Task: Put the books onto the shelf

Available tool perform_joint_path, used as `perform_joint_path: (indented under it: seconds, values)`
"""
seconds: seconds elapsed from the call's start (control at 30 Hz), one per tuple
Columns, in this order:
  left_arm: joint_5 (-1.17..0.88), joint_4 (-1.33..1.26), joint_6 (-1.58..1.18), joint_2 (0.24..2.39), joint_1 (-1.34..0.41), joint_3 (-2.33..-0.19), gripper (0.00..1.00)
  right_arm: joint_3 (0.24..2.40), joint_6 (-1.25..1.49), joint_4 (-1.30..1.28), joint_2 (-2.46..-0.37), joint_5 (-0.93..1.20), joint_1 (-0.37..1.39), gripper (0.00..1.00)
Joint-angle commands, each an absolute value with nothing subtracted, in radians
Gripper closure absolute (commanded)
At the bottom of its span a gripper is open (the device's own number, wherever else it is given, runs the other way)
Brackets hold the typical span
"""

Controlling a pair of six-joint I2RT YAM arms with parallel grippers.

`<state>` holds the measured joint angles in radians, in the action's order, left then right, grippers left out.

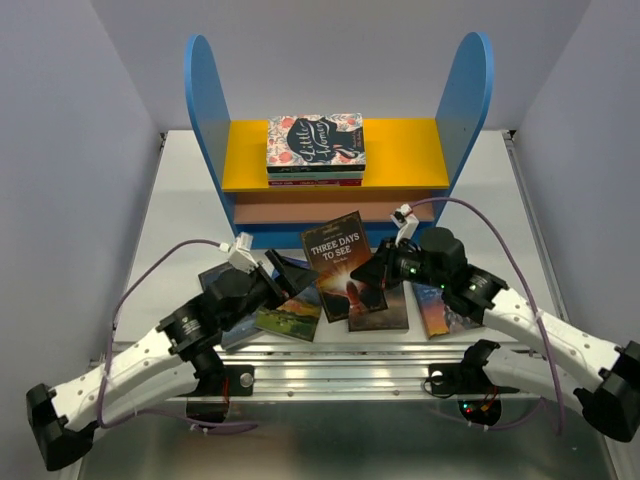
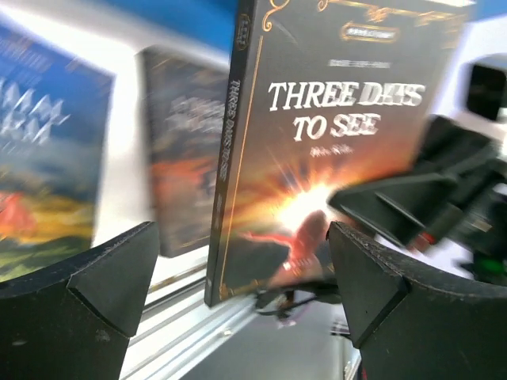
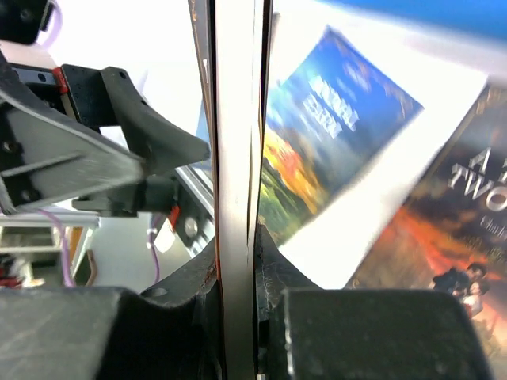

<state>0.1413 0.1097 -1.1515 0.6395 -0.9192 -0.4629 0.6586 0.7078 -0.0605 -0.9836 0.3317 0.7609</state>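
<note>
Right gripper [image 3: 238, 273] clamped on edge of Three Days to See book [image 1: 338, 262], upright above table [image 1: 180, 190], near side of shelf [image 1: 207, 90]. Left gripper [image 1: 290, 275] jaws wide apart, book in front of them, not gripped. Other books [image 1: 290, 315] flat on table.

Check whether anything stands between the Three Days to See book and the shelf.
Nothing visible does. The right gripper holds the book raised just in front of the shelf; the Little Women stack fills only the middle of the upper board.
</note>
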Motion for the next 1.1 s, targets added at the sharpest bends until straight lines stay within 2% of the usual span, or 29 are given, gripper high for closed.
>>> perform_joint_path:
  seconds: [0.0, 0.13, 0.27, 0.5, 0.67, 0.9, 0.97, 1.03, 1.07]
  values:
    - [0.176, 0.095, -1.031, 0.464, -0.923, -0.488, 0.01, 0.729, 0.635, -0.037, -0.870, 0.279, 0.767, 0.99]
    - [0.115, 0.026, -0.928, 0.335, -0.925, -0.476, 0.01, 0.771, 0.655, -0.050, -0.842, 0.330, 0.767, 0.99]
    - [0.055, -0.035, -0.815, 0.293, -0.923, -0.495, 0.01, 0.822, 0.683, -0.060, -0.833, 0.449, 0.767, 0.99]
    - [-0.049, -0.124, -0.759, 0.374, -0.925, -0.506, 0.01, 0.877, 0.727, -0.017, -0.795, 0.561, 0.767, 0.99]
    - [-0.152, -0.308, -0.729, 0.391, -0.925, -0.466, 0.01, 0.848, 0.779, 0.030, -0.831, 0.607, 0.767, 0.99]
    - [-0.147, -0.417, -0.773, 0.396, -0.925, -0.410, 0.01, 0.782, 0.848, 0.186, -0.864, 0.696, 0.767, 0.99]
    - [-0.164, -0.446, -0.782, 0.410, -0.925, -0.396, 0.06, 0.770, 0.848, 0.201, -0.867, 0.695, 0.767, 0.99]
    - [-0.169, -0.483, -0.798, 0.428, -0.925, -0.385, 0.17, 0.761, 0.850, 0.221, -0.870, 0.687, 0.767, 0.99]
    - [-0.169, -0.494, -0.804, 0.436, -0.923, -0.379, 0.30, 0.759, 0.850, 0.228, -0.873, 0.687, 0.767, 0.99]
